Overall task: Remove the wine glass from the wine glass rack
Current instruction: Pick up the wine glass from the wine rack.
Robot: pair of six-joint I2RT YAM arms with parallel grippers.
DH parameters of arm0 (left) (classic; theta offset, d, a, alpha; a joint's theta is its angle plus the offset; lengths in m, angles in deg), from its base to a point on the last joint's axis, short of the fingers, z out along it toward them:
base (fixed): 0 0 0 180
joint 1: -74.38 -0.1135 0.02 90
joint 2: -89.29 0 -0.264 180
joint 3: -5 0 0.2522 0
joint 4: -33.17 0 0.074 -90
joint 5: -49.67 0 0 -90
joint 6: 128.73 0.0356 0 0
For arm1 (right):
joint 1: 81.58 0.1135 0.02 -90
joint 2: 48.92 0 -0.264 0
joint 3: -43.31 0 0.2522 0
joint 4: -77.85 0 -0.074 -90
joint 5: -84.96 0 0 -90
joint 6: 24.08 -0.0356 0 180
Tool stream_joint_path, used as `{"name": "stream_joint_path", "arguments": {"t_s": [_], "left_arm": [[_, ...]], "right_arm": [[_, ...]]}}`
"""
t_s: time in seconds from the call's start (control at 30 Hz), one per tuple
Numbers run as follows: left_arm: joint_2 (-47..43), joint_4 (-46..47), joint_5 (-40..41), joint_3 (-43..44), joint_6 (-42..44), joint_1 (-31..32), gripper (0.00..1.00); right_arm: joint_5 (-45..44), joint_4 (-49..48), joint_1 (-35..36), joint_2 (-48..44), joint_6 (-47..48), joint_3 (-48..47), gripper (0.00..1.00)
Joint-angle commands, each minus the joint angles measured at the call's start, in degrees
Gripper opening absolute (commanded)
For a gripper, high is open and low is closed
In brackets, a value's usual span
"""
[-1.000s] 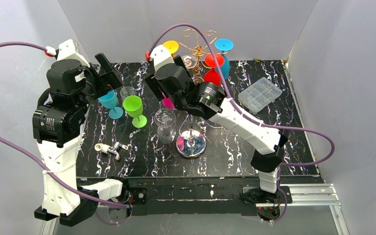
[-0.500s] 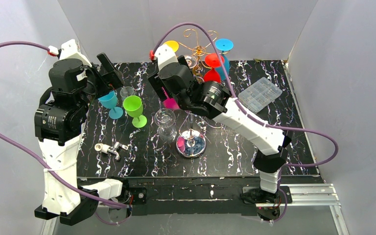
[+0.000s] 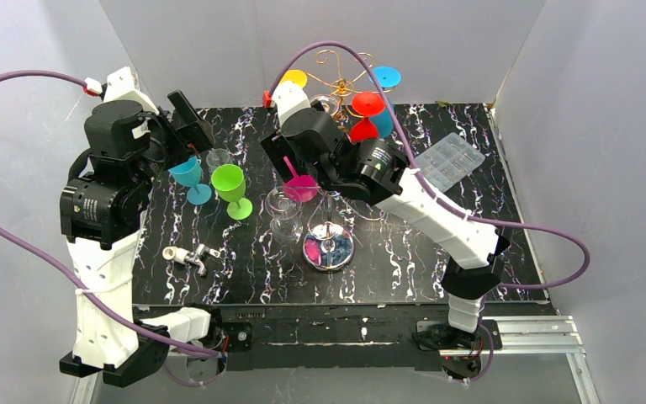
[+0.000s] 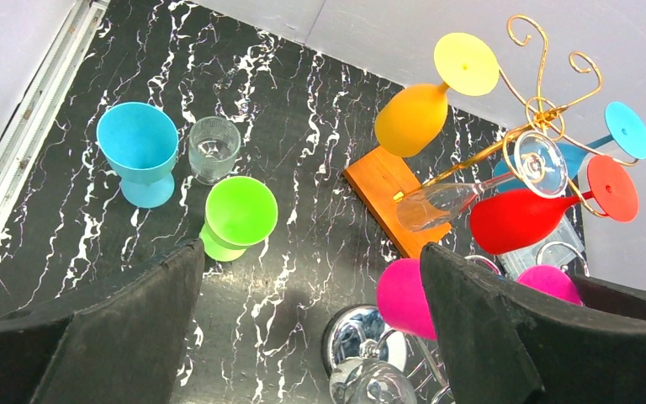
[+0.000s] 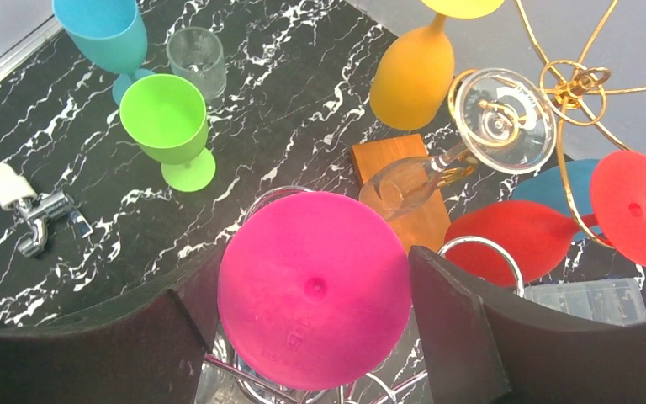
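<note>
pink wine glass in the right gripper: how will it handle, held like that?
Likely light, stiff plastic: the pink wine glass is opaque and matte, probably not fragile. The right gripper pinches only the round foot's edge, so it may pivot or slip. Its bowl hangs close to the wine glass rack, so it could snag.

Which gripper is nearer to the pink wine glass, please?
Right. The right gripper grips the pink wine glass by its foot; the left gripper hangs well to its left, by the blue glass.
</note>
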Motion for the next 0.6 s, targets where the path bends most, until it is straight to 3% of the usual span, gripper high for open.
{"name": "stream_joint_path", "arguments": {"t_s": [0.0, 0.57], "left_arm": [[-0.37, 0.76, -0.27, -0.51, -0.41, -0.14, 0.99], [-2.8, -0.48, 1.75, -4.51, -0.2, -0.14, 0.99]], "right_arm": [[2.23, -0.01, -0.07, -1.79, -1.2, -0.8, 0.61], [9.09, -8.77, -0.07, -2.29, -4.68, -0.29, 0.61]]}}
